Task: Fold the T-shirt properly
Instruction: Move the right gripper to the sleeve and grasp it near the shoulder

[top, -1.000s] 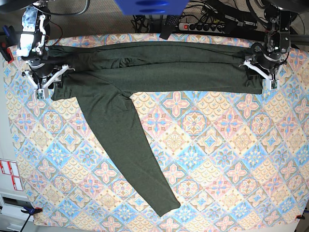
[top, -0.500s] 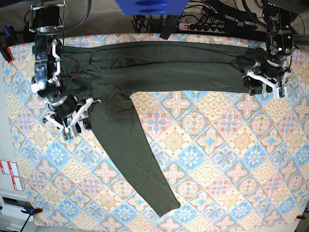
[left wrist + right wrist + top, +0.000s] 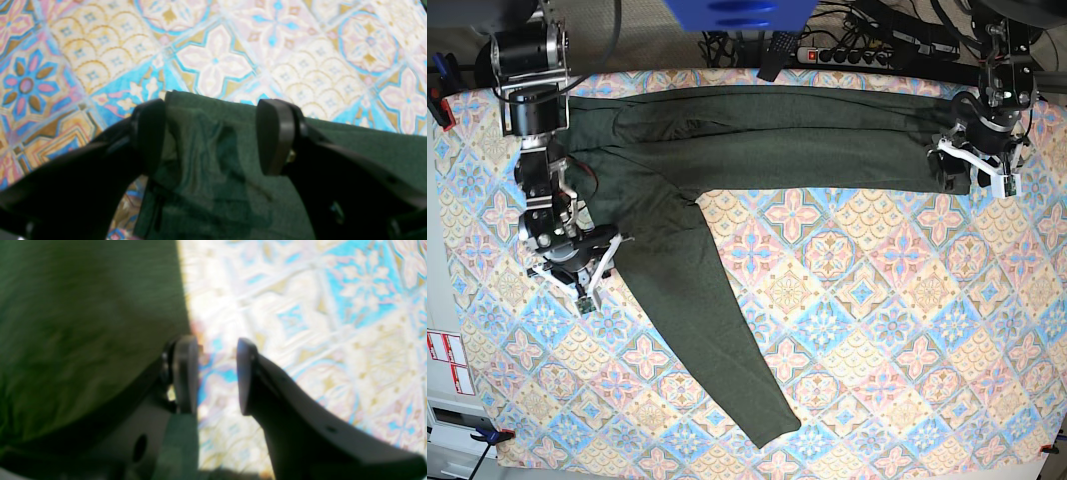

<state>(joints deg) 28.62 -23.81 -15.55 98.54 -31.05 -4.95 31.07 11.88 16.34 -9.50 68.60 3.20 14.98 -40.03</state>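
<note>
A dark green T-shirt (image 3: 757, 140) lies folded across the far side of a patterned table (image 3: 877, 330), one sleeve trailing forward. Left gripper (image 3: 213, 136) spread wide over its hem; right gripper (image 3: 213, 373) parted, empty, beside the sleeve.

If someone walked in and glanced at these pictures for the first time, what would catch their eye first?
First, the dark olive T-shirt, stretched as a long folded band across the far edge of the table, with one sleeve trailing diagonally toward the near edge. Next, the vividly patterned tablecloth beneath it, in pink, blue and orange. Then the two arms at the band's ends: the left pincer open over the cloth's end, the right pincer just off the shirt's edge.
</note>
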